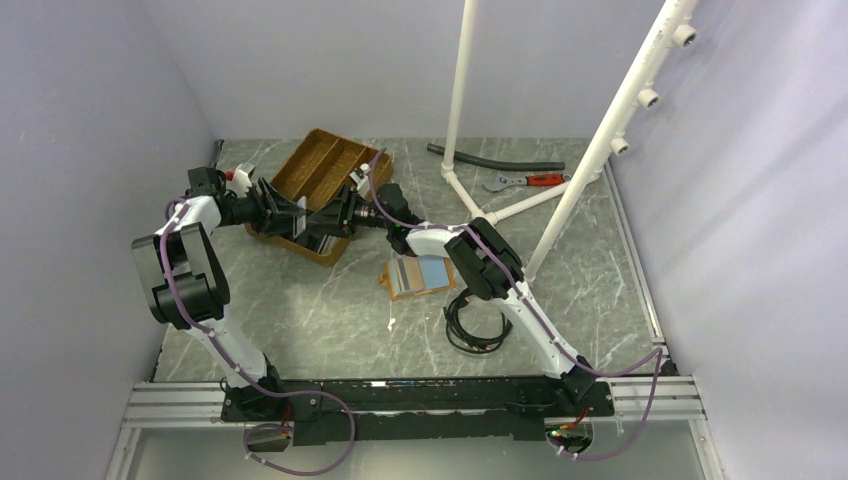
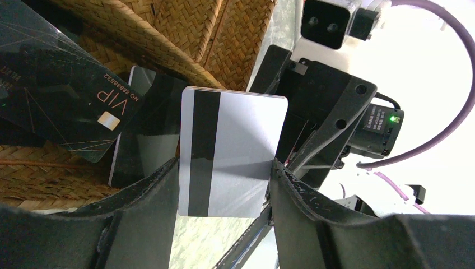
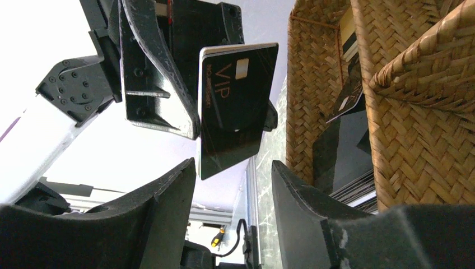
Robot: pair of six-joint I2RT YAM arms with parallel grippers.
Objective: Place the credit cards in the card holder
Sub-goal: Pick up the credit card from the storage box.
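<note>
with the left gripper [image 2: 224, 165] seemingly pinching the vip card [image 2: 241, 151] by its long edges beside the woven tray [image 1: 320, 165], and the right gripper [image 3: 234, 168] gaping wide round its free end, close the right squarely before releasing, then carry it to the open card holder [image 1: 420, 275] on the table.

I find the top external camera fixed high behind the arm bases [image 1: 265, 395], which lie along its bottom edge; it looks down from afar over the whole table [image 1: 330, 320]. The left wrist camera sits very close behind the left gripper [image 2: 224, 182], sighting toward the woven tray [image 2: 190, 33], while the right wrist camera looks from equally close past the right gripper [image 3: 234, 174] in the opposing direction. Both wrist views share one card [image 2: 232, 151], seen from opposite faces, plus the tray wall, and the top view holds that meeting spot small, left of centre
</note>
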